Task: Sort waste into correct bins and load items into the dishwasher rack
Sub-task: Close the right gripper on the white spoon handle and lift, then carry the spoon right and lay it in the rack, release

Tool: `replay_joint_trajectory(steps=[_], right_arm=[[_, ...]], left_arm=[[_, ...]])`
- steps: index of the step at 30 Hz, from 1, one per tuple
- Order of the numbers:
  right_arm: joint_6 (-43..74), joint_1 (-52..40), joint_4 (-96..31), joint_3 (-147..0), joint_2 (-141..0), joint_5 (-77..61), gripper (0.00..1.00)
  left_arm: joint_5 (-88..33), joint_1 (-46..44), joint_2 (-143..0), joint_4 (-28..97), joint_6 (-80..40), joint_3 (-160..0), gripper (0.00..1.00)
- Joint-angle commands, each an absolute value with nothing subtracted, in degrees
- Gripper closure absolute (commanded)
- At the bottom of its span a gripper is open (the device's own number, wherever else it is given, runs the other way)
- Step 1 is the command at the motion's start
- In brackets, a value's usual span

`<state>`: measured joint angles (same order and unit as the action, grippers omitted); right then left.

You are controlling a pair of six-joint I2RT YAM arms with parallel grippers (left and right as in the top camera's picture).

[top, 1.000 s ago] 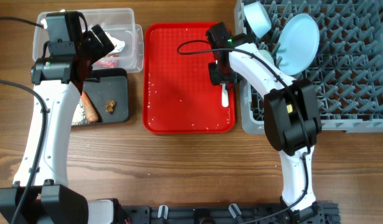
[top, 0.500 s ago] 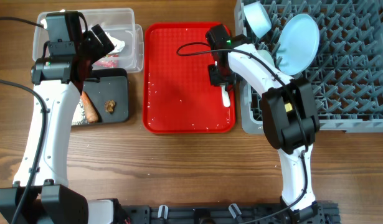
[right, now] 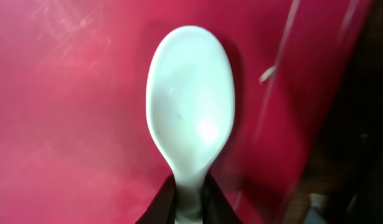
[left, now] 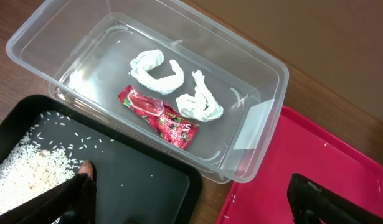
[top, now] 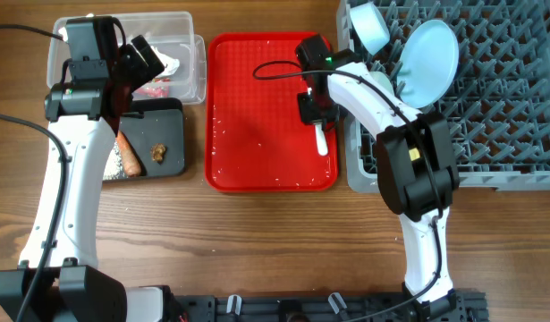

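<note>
Overhead: grey dishwasher rack (top: 498, 116) sits beside a red tray (top: 257, 116), where the right end effector (top: 316, 109) pinches the white spoon (top: 321, 139) by its handle. The left end effector (top: 142, 61) hangs wide open over the clear tub (top: 187, 20).

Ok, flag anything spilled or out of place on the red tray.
Stray white rice grains dot the red tray, mostly near its rim: spilled waste. The white spoon is over it too, pinched at its neck by the right fingers, not yet racked.
</note>
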<state>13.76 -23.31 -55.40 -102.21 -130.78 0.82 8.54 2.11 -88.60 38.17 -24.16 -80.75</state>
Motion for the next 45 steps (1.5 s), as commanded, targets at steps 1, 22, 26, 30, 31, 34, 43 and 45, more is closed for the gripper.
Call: replay_joint_trajectory(steps=[1,22,26,30,31,34,43,45], right_arm=[[13.26,-23.27,-56.88,-105.49,-129.71,-2.9,0.96],[28.95,-2.22,-62.3,-106.94,-99.15,7.46,0.96],[41.76,6.66,-63.96,-105.75,-99.22,7.68,0.95],[53.78,11.46,-64.07,-100.51,-99.22,7.75,0.96],[55.92,12.14,-63.79,-98.94,-99.22,7.75,0.96],[62.13,13.13,-63.46,-94.39,-99.22,7.75,0.96],[68.93,13.15,-57.17,-86.61,-99.22,6.37,0.69],[66.57,13.15,-57.12,-86.63,-99.09,5.43,0.22]], left_arm=[[8.45,2.37,-88.6,38.02,-24.47,-81.01,0.0],[8.45,2.37,-88.6,38.02,-24.47,-81.01,0.0],[8.45,2.37,-88.6,38.02,-24.47,-81.01,0.0],[8.45,2.37,-88.6,38.02,-24.47,-81.01,0.0],[8.45,2.37,-88.6,38.02,-24.47,-81.01,0.0],[8.45,2.37,-88.6,38.02,-24.47,-81.01,0.0],[8.45,2.37,-88.6,38.02,-24.47,-81.01,0.0],[8.45,2.37,-88.6,38.02,-24.47,-81.01,0.0]])
